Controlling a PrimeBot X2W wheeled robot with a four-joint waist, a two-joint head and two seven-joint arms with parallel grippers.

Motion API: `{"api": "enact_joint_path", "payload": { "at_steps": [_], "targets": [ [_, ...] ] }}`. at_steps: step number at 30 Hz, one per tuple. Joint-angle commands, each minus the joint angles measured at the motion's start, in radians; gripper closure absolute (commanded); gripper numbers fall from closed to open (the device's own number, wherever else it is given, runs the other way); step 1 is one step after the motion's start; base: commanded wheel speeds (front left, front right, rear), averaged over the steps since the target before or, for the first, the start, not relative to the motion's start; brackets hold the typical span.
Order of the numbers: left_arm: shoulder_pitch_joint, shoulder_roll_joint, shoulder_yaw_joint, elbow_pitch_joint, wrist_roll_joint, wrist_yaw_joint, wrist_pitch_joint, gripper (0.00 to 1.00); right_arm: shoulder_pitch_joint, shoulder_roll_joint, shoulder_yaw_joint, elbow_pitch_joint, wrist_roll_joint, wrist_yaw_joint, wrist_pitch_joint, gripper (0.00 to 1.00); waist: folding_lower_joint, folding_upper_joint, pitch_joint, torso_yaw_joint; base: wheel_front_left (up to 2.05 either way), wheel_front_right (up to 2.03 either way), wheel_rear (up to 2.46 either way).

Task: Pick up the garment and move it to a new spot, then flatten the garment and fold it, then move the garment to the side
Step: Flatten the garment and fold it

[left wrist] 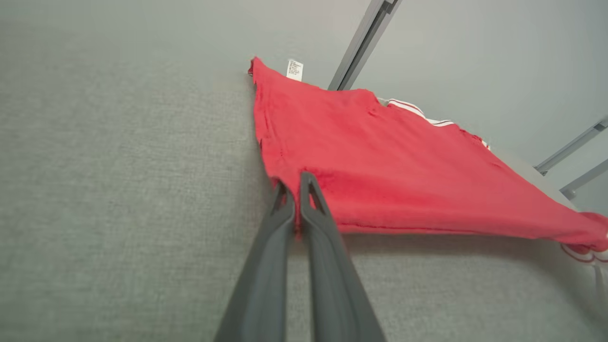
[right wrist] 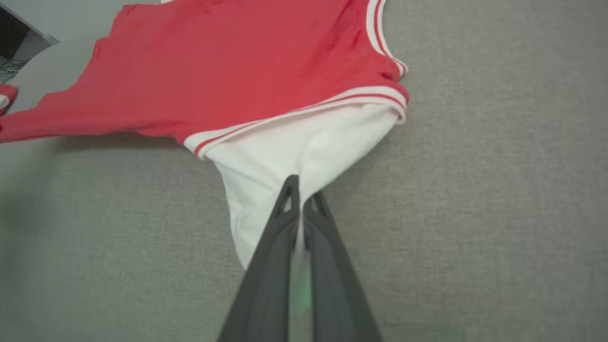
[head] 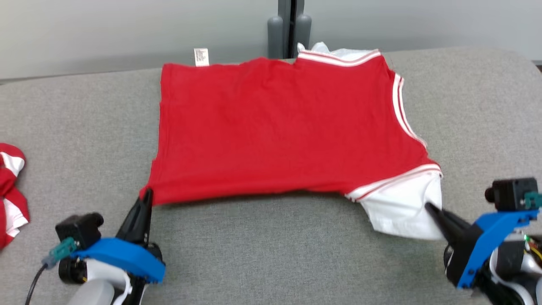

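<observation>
A red garment (head: 279, 127) with white sleeves and white-striped trim lies spread across the grey table, its near edge lifted slightly off the surface. My left gripper (head: 146, 195) is shut on the garment's near left corner (left wrist: 304, 190). My right gripper (head: 428, 207) is shut on the white sleeve (right wrist: 294, 156) at the garment's near right. A small white label (head: 201, 56) sticks up at the far left corner. The far sleeve (head: 334, 51) is bunched behind the striped trim.
Another red and white cloth (head: 10, 195) lies at the table's left edge. A grey post (head: 290, 27) stands behind the table's far edge, against a pale wall. Bare grey table (head: 262, 254) stretches in front of the garment and to both sides.
</observation>
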Motion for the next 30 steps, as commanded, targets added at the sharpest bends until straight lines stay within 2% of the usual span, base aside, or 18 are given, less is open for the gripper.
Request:
{"api": "enact_joint_path", "payload": {
  "at_steps": [1, 5, 10, 13, 16, 21, 25, 30],
  "targets": [
    [0.027, 0.01, -0.001, -0.017, 0.002, 0.012, 0.007, 1.0, 0.031, 0.006, -0.009, -0.023, -0.012, 0.0, 0.016, 1.0, 0.0004, 0.0, -0.02, 0.002, 0.0, 0.0, 0.0],
    [0.136, 0.062, -0.009, -0.134, 0.002, 0.075, 0.069, 1.0, 0.131, 0.048, -0.035, -0.12, -0.047, 0.0, 0.1, 1.0, 0.0004, 0.0, -0.033, -0.003, 0.0, 0.0, 0.0],
    [0.25, 0.162, -0.057, -0.298, 0.054, 0.141, 0.176, 1.0, 0.238, 0.073, -0.066, -0.213, -0.095, 0.0, 0.22, 1.0, 0.0004, 0.0, -0.034, 0.003, 0.0, 0.0, 0.0],
    [0.286, 0.222, -0.075, -0.386, 0.082, 0.181, 0.246, 1.0, 0.258, 0.078, -0.074, -0.257, -0.114, 0.0, 0.262, 1.0, 0.0004, 0.0, -0.028, 0.006, 0.0, 0.0, 0.0],
    [0.294, 0.266, -0.084, -0.469, 0.087, 0.199, 0.318, 1.0, 0.235, 0.073, -0.068, -0.277, -0.14, 0.0, 0.285, 1.0, 0.0004, 0.0, -0.02, 0.012, 0.0, 0.0, 0.0],
    [0.205, 0.325, -0.107, -0.562, 0.086, 0.177, 0.467, 1.0, 0.155, 0.025, -0.032, -0.274, -0.147, 0.0, 0.347, 1.0, 0.0004, 0.0, 0.005, 0.023, 0.0, 0.0, 0.0],
    [0.096, 0.323, -0.125, -0.574, 0.046, 0.117, 0.569, 1.0, 0.053, -0.036, -0.002, -0.235, -0.147, 0.0, 0.415, 1.0, 0.0004, 0.0, 0.031, 0.025, 0.0, 0.0, 0.0],
    [-0.038, 0.306, -0.116, -0.508, -0.04, 0.046, 0.674, 1.0, -0.121, -0.109, 0.06, -0.16, -0.103, 0.0, 0.452, 1.0, 0.0004, 0.0, 0.071, 0.014, 0.0, 0.0, 0.0]
  ]
}}
